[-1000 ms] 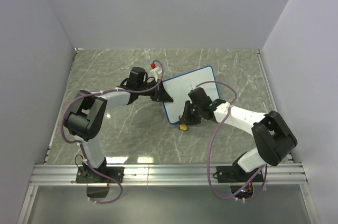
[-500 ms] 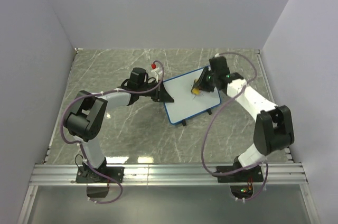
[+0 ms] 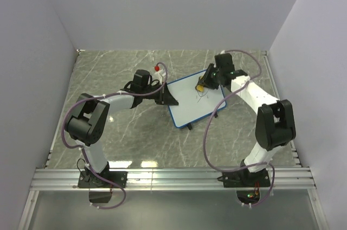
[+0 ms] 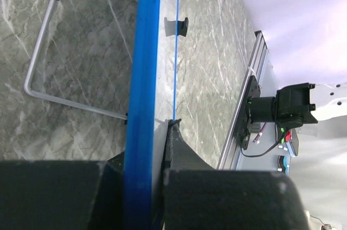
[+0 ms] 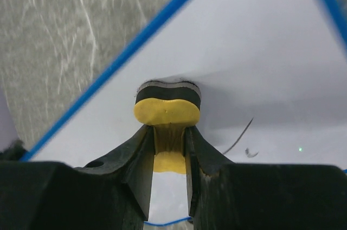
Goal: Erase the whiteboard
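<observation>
**Inspector:** What is hidden or unclear?

**Assistant:** The left wrist view shows the whiteboard [image 3: 190, 108] edge-on only, as a blue rim [image 4: 142, 78], so its writing face is out of sight there. The right wrist view cuts off the board's corners. The lower part of the yellow eraser [image 5: 166, 112] is covered by the fingers that hold it. A small red-capped item [image 3: 158, 68] near the board's far left corner is too small to identify.

**Inspector:** Where is the board?

**Assistant:** It sits skewed on the tabletop [image 3: 119, 72], right of centre, between the two arms. Two black clip feet show at its near edge. A grey wire stand [image 4: 38, 51] lies beside the rim in the left wrist view. From above I cannot tell how the board is tilted. Thin dark pen marks [image 5: 241, 138] remain on the white face, just beside the eraser.

**Inspector:** And the fingers?

**Assistant:** The left fingers [image 4: 184, 157] are closed tight, pinching the rim at the board's left edge. The right fingers [image 5: 135, 154] stand narrow and clamp the eraser, and its dark pad lies against the board's face in the far half
</observation>
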Robot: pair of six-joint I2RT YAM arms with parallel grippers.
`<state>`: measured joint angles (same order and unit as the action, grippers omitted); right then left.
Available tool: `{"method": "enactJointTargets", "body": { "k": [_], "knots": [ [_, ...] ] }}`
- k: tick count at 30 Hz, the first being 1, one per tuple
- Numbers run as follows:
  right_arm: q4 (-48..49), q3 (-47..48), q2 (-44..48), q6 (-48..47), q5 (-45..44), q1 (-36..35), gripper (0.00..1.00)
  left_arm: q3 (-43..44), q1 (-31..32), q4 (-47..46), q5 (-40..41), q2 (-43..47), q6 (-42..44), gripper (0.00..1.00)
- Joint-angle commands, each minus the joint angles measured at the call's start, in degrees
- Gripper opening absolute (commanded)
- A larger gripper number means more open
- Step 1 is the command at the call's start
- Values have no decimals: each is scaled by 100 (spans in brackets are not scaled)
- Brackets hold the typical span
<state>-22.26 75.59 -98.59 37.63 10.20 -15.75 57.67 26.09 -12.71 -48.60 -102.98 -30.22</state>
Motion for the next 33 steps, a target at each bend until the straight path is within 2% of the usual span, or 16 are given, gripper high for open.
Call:
{"method": "enactJointTargets", "body": {
  "k": [1,4,10,15,21,26,29,33],
  "knots": [
    [160,-886,85,245,378,-639,0,-195,169,1420,421,-117,877,0],
    [257,-1360,392,324,290,-1095,0,-203,160,1421,404,-143,912,0],
    [513,-2066,762,579,238,-1264,0,-221,160,1359,377,-187,886,0],
    [302,-1812,692,377,79,-922,0,-168,160,1394,360,-223,895,0],
    [-50,-1004,472,87,-35,-1,0,-116,160,1412,351,-231,886,0],
    [-384,-344,24,-176,-53,406,0,-133,160,1376,351,-188,842,0],
    [-349,-396,-21,-168,-9,423,0,-168,160,1341,360,-161,816,0],
    [98,-1167,199,104,228,292,0,-168,160,1315,360,-152,798,0]
  ]
}}
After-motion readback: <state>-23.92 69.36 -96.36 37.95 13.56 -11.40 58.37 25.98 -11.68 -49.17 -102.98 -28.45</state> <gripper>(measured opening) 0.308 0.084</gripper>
